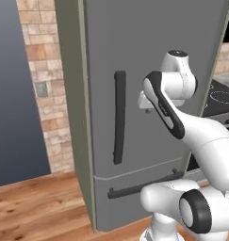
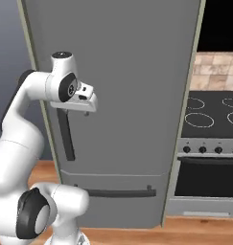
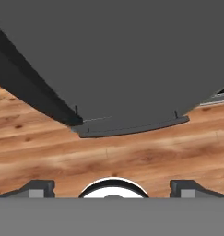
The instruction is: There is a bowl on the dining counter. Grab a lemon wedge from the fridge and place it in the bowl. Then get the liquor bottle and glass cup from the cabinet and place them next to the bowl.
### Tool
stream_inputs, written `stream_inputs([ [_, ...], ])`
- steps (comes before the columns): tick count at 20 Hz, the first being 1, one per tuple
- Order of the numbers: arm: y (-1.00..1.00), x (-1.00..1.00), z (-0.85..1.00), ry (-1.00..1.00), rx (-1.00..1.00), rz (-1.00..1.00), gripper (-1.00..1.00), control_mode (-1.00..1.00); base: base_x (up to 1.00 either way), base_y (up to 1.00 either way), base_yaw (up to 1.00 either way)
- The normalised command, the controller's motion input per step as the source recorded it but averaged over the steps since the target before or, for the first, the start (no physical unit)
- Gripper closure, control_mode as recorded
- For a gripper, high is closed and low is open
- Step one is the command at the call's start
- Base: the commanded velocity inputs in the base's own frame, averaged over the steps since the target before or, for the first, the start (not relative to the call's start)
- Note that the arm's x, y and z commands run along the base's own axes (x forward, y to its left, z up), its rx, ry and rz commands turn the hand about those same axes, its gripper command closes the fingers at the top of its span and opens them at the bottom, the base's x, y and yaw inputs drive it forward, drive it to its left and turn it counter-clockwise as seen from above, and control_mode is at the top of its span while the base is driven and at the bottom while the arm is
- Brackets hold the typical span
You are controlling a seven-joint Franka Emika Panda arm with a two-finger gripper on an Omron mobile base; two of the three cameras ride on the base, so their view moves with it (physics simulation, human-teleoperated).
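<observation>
The tall grey fridge stands right in front of me with its door shut. My gripper hangs close to the door, pointing down, just right of the dark vertical bar handle. In the hand view the gripper is open, its fingertips far apart with nothing between them. That view looks down the door to the drawer handle and the wooden floor. The bowl, dining counter, lemon wedge, liquor bottle and glass cup are out of view.
A dark bar handle runs across the fridge's bottom drawer. An oven with a black cooktop stands to the fridge's right. A brick wall lies to its left, over wooden floor.
</observation>
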Motion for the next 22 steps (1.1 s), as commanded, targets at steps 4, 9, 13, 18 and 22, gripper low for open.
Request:
stream_inputs([
  [4,0.0,0.0,0.0,0.0,0.0,0.0,-1.0,1.0,-0.01,0.94,-0.05],
  [9,0.0,0.0,0.0,0.0,0.0,0.0,-1.0,1.0,-0.05,0.46,-0.2],
  [13,0.0,0.0,0.0,0.0,0.0,0.0,-1.0,1.0,0.0,0.34,-0.37],
  [18,0.0,0.0,0.0,0.0,0.0,0.0,-1.0,1.0,0.0,0.38,-0.37],
  [22,0.0,0.0,0.0,0.0,0.0,0.0,-1.0,1.0,0.0,0.52,-0.27],
])
